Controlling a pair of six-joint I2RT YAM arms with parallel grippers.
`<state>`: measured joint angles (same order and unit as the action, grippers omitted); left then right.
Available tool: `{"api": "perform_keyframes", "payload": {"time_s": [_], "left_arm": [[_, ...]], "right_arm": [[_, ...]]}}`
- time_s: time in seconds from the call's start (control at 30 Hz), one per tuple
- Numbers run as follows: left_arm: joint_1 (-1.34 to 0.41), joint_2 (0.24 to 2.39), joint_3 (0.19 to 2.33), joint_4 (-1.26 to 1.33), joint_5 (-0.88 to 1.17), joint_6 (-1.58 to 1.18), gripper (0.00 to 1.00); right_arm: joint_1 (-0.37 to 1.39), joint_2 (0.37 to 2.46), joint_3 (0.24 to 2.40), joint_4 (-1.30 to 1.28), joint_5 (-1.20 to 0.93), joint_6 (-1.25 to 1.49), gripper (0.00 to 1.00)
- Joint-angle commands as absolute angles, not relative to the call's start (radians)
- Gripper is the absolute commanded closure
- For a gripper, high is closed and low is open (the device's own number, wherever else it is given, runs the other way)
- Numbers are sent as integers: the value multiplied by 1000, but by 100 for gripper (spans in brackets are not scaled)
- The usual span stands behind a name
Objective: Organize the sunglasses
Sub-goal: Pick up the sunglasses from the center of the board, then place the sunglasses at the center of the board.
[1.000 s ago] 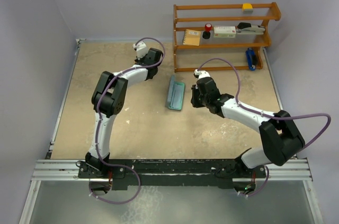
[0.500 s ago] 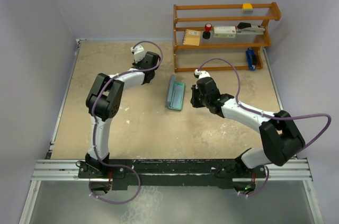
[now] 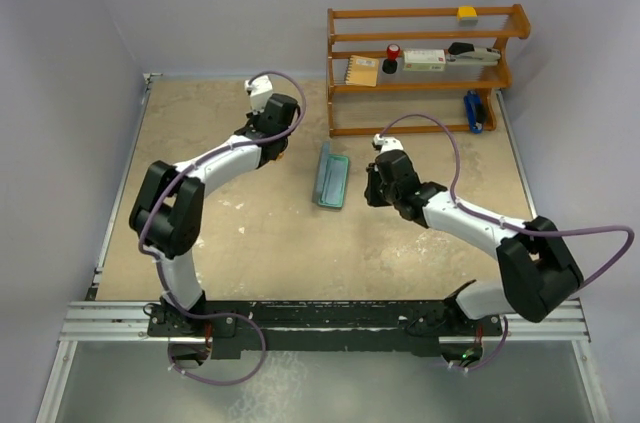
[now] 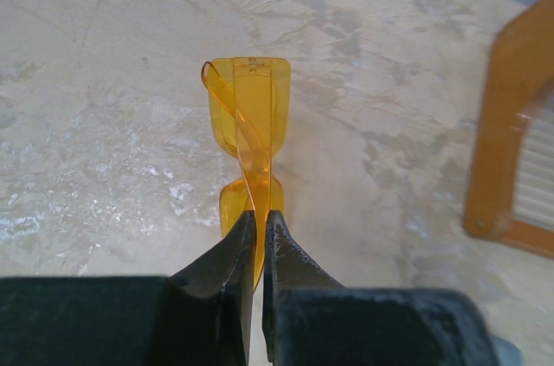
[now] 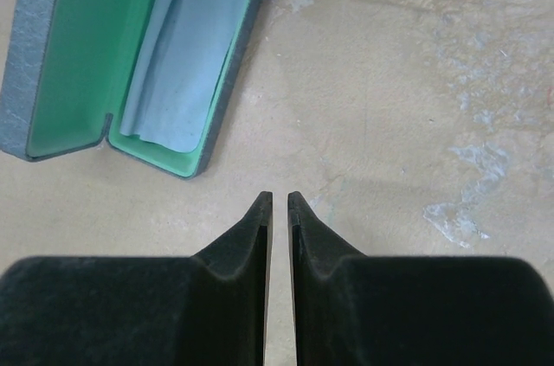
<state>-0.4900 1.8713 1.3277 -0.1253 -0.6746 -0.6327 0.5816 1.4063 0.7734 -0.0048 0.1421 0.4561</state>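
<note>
The sunglasses (image 4: 251,115), translucent orange, stand on edge above the sandy table in the left wrist view. My left gripper (image 4: 259,219) is shut on one thin temple arm. From above, that gripper (image 3: 279,142) is left of the open blue-grey case (image 3: 331,175) and hides the sunglasses. The case (image 5: 52,54) shows its teal inside with a light blue cloth (image 5: 195,46) lying in it. My right gripper (image 5: 279,197) hovers over bare table to the case's right (image 3: 372,188). Its jaws are nearly together, a thin slit between them, holding nothing.
A wooden rack (image 3: 425,68) stands at the back right with a yellow block (image 3: 467,13), a notebook (image 3: 362,71), a box (image 3: 425,60) and a blue tool (image 3: 474,110). Its orange post (image 4: 511,132) lies to the right of the sunglasses. Walls close the table's sides.
The left arm's elbow has swung out to the left while its wrist rose and moved sideways, still shut on the sunglasses. The right arm shifted slightly.
</note>
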Motion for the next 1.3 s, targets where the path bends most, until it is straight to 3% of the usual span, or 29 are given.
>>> {"api": "perform_keyframes", "payload": {"time_s": [0.0,0.63,1.27], "left_arm": [[-522,1741,1314,-143,-648,-580,100],[-525,1783,1272,-87,-623,-572,100],[-513,1954,1271,35,-637,-596,100]], "right_arm": [[574,1347,734,1,185,486,86],[574,1326,710,-5,175,485,85],[574,1355,719,0,168,476,84]]}}
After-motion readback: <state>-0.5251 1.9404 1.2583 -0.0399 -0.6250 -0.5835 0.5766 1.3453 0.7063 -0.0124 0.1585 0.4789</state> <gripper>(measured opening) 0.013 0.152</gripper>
